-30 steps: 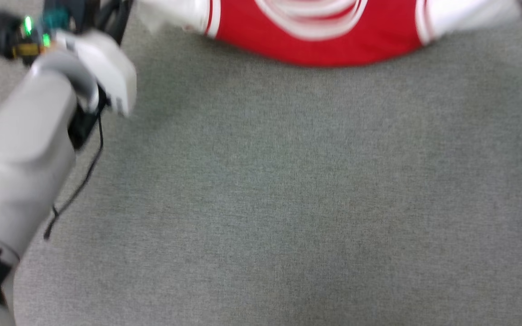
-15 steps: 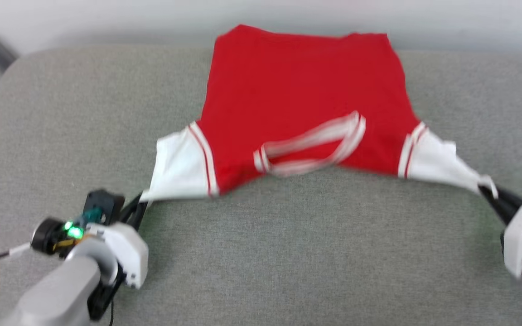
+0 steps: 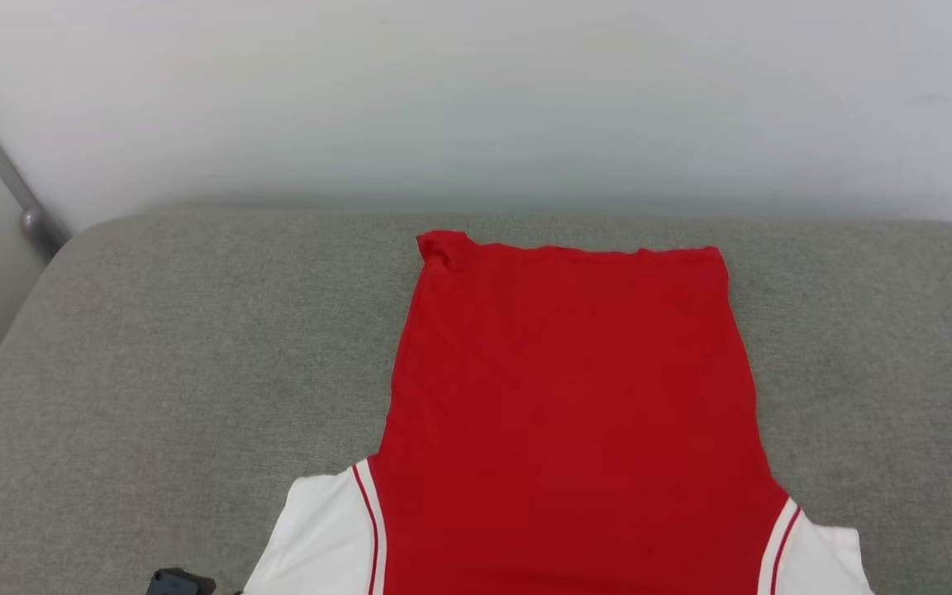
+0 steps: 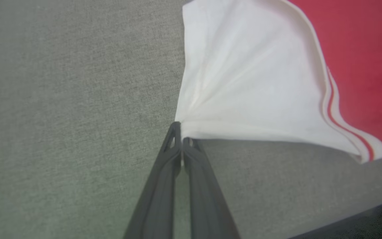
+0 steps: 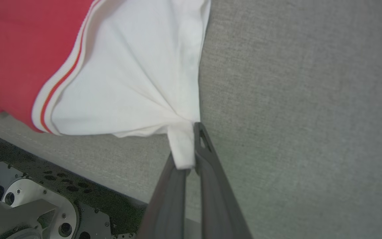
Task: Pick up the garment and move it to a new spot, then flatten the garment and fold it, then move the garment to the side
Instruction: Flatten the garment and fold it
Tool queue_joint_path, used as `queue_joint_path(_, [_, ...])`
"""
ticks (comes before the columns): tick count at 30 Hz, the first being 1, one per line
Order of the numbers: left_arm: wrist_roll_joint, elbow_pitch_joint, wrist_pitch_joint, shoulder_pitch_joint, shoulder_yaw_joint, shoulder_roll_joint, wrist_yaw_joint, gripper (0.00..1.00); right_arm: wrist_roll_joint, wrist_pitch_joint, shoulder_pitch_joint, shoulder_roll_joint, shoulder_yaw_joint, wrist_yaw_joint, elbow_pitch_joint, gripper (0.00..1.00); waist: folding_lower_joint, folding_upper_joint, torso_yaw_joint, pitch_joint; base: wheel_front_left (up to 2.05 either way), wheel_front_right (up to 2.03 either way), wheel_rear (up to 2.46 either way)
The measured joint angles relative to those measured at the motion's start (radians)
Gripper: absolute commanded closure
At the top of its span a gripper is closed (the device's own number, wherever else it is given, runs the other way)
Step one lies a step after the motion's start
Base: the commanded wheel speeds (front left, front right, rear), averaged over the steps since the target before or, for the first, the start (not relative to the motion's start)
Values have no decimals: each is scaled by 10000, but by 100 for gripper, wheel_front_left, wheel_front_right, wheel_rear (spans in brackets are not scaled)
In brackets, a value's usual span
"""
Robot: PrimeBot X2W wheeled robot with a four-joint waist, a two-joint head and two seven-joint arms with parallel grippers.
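Head view: bright red soft-fabric T-shirt with white sleeves (image 3: 575,397) lies spread on the grey upholstered cushion (image 3: 195,330), hem toward the pale wall (image 3: 476,99). Down low, the left fingers (image 4: 164,172) pinch one sleeve corner and the right fingers (image 5: 209,166) pinch the other sleeve's edge.

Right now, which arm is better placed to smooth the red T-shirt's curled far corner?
Probably the left. The bright red soft T-shirt has its curled hem corner on the robot's left side, nearer the left gripper, which pinches the white left sleeve. The right gripper pinches the opposite sleeve.
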Motion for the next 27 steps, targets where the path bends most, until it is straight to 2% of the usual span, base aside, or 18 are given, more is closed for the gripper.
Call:
queue_joint_path(1, [-54,-153,13,160,-4,77,102,100,-50,192,347,52,-188,0,-176,100,-1,0,20,-82,0,0,0])
queue_joint_path(2, [-153,-525,82,485,-27,251,330,100,-274,784,1148,219,-859,0,-744,100,-1,0,92,-219,0,0,0])
queue_joint_path(6, [-282,-940,115,796,-23,380,594,100,-700,1496,1841,546,-1726,-2,-1509,100,0,0,102,-232,0,0,0])
queue_joint_path(7, [-272,-1026,138,814,-40,389,658,100,-738,1707,1936,627,-1870,-2,-1687,86,0,0,101,-221,0,0,0])
queue_joint_path(8, [-247,-1108,161,813,-52,391,715,100,-738,1948,2027,723,-2027,-2,-1875,51,0,0,103,-212,0,0,0])
queue_joint_path(9, [-238,-1175,159,812,-50,391,740,100,-746,2128,2075,815,-2178,-4,-2071,0,0,0,115,-207,0,0,0])
queue_joint_path(15, [-159,-1664,276,737,-36,414,974,100,-1037,2694,1872,842,-3442,-6,-3310,0,2,0,235,-170,0,0,0])
queue_joint_path(19, [-54,-2048,370,582,-29,523,1116,100,-1151,2926,695,138,-4439,-6,-4029,0,3,0,336,-52,0,0,0])
queue_joint_path(22, [111,-2397,422,354,-4,616,1216,100,-1049,3175,-438,-384,-4796,-6,-4268,0,3,0,467,159,0,0,0])
queue_joint_path(27, [510,-2953,506,-148,19,692,1406,100,-387,4295,-2834,-1336,-4426,-6,-4056,0,4,0,810,720,0,0,0])
